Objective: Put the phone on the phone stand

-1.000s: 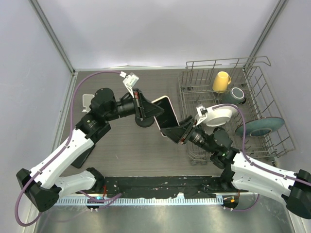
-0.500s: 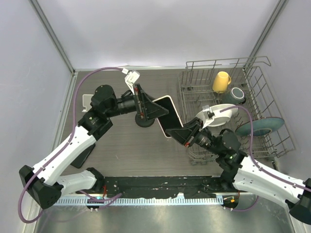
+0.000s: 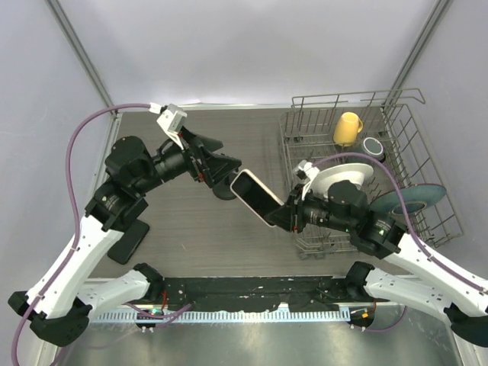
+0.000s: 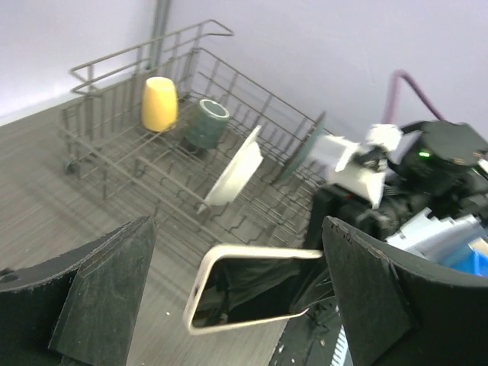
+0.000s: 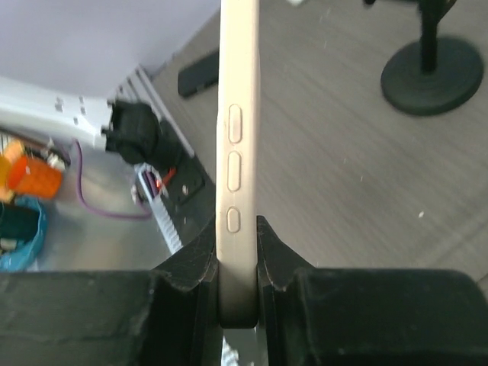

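Left gripper (image 3: pixel 217 156) overhangs phone stand (image 3: pixel 225 191); dish rack (image 3: pixel 290 145) stands beside

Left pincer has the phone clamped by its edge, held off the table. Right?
No: it is the right pincer that clamps the phone by its edge, held off the table. The right wrist view shows its fingers shut on it; the left pincer is open, holding nothing.

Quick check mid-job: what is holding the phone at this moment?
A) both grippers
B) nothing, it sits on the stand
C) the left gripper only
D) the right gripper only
D: the right gripper is clamped on one end of the phone, while the left gripper is spread wide open and clear of it.
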Robot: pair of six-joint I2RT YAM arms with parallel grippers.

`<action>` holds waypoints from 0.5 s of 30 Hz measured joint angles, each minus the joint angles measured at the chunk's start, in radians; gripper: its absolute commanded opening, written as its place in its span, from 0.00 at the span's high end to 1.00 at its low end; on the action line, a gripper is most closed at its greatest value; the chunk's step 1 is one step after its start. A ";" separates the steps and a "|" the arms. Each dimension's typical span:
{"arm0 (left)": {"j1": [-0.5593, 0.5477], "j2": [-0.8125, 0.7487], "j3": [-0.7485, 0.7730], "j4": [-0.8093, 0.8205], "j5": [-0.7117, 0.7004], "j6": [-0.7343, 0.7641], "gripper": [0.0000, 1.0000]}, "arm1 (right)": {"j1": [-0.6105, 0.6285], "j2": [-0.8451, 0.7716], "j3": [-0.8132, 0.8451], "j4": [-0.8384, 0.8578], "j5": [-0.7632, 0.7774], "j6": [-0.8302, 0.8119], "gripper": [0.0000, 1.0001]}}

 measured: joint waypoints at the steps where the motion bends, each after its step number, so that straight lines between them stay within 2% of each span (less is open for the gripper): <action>1: 0.000 0.012 0.027 -0.016 0.026 0.010 0.06 | 0.000 0.018 0.014 -0.031 -0.018 -0.013 1.00; 7: -0.017 0.110 0.077 -0.074 0.264 0.068 0.09 | 0.000 0.093 0.047 -0.181 -0.184 -0.086 1.00; 10: -0.039 0.188 0.077 -0.142 0.399 0.111 0.09 | 0.000 0.094 0.049 -0.215 -0.235 -0.109 1.00; 15: -0.079 0.242 0.074 -0.238 0.538 0.175 0.09 | 0.000 0.093 0.079 -0.248 -0.287 -0.143 1.00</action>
